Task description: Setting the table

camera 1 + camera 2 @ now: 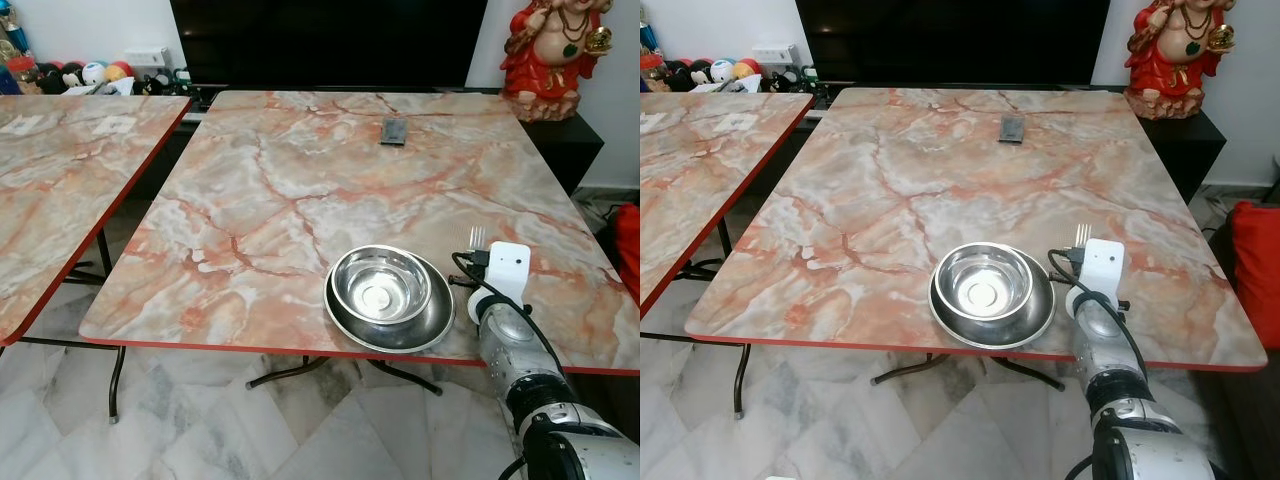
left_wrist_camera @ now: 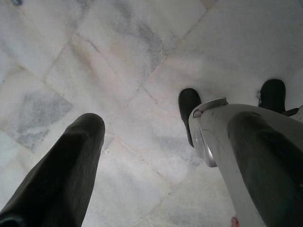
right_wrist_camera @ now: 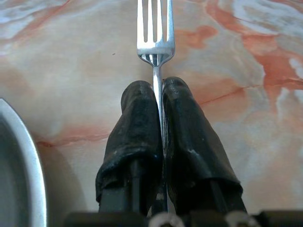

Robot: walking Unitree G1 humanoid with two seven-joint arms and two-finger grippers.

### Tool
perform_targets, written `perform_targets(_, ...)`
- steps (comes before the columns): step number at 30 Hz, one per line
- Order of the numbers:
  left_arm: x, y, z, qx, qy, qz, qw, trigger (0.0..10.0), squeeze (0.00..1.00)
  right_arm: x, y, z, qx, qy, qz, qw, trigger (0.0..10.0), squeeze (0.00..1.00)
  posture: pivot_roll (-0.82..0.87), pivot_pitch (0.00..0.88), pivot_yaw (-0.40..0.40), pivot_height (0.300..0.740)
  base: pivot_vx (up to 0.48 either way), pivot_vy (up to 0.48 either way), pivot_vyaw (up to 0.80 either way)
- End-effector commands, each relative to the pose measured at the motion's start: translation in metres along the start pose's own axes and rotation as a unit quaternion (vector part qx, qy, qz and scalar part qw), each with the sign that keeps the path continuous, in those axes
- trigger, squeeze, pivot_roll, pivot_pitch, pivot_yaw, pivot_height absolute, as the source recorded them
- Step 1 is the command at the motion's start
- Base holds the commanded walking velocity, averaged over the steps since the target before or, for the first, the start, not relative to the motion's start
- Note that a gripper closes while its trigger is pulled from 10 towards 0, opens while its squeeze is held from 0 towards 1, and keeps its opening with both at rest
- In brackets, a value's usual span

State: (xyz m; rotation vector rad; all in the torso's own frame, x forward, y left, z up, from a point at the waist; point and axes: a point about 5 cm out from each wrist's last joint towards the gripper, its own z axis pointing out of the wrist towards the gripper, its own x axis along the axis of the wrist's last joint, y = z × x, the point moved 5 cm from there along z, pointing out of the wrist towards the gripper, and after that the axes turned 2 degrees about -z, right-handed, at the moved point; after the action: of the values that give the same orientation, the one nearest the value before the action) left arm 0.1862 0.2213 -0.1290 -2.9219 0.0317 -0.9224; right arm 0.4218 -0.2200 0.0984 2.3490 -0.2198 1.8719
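Marble-patterned table (image 1: 300, 190), red edge. Near front edge: steel plate (image 1: 425, 328), steel bowl (image 1: 381, 285) nested in it. Near far edge: small dark object (image 1: 394, 131), lying flat.

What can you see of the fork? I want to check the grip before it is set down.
The fork looks like plain polished metal, with four tines and a thin neck. The right end effector is shut on its handle, a black finger pressed on each side, and the handle shows as a thin strip between them. It points straight ahead, away from the robot, tines out over the marble-patterned table, just right of the stacked steel bowl and plate. Whether it touches the table is unclear.
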Motion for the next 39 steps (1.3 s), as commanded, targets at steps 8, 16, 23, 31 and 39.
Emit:
perform_targets(8,-0.0116,-0.0057,-0.0027,0.005,-0.018,-0.001,1.000,10.0,0.00,-0.0015,-0.0038,0.0008,0.009,-0.003,-0.015,1.000,10.0,0.00,0.01,0.111,0.029,0.740,0.000,0.000,0.00)
perform_targets(16,-0.0112,-0.0058,-0.0027,0.005,-0.017,0.000,1.000,10.0,0.00,-0.0043,-0.0037,0.0003,0.011,-0.006,-0.018,1.000,10.0,0.00,0.02,0.109,0.029,0.740,0.000,0.000,0.00)
perform_targets(23,-0.0116,-0.0062,-0.0028,0.006,-0.017,-0.001,1.000,10.0,0.00,-0.0053,-0.0035,0.0002,0.011,-0.007,-0.018,1.000,10.0,0.36,0.02,0.108,0.030,0.740,0.000,0.000,0.00)
perform_targets(31,-0.0119,-0.0064,-0.0029,0.005,-0.018,0.001,1.000,10.0,0.00,-0.0043,-0.0007,0.0005,0.008,-0.006,-0.017,1.000,10.0,0.36,0.02,0.108,0.031,0.740,0.000,0.000,0.00)
perform_targets(39,-0.0120,-0.0065,-0.0029,0.005,-0.018,0.000,1.000,10.0,0.00,-0.0031,-0.0016,0.0008,0.009,-0.004,-0.018,1.000,10.0,0.00,0.02,0.107,0.031,0.740,0.000,0.000,0.00)
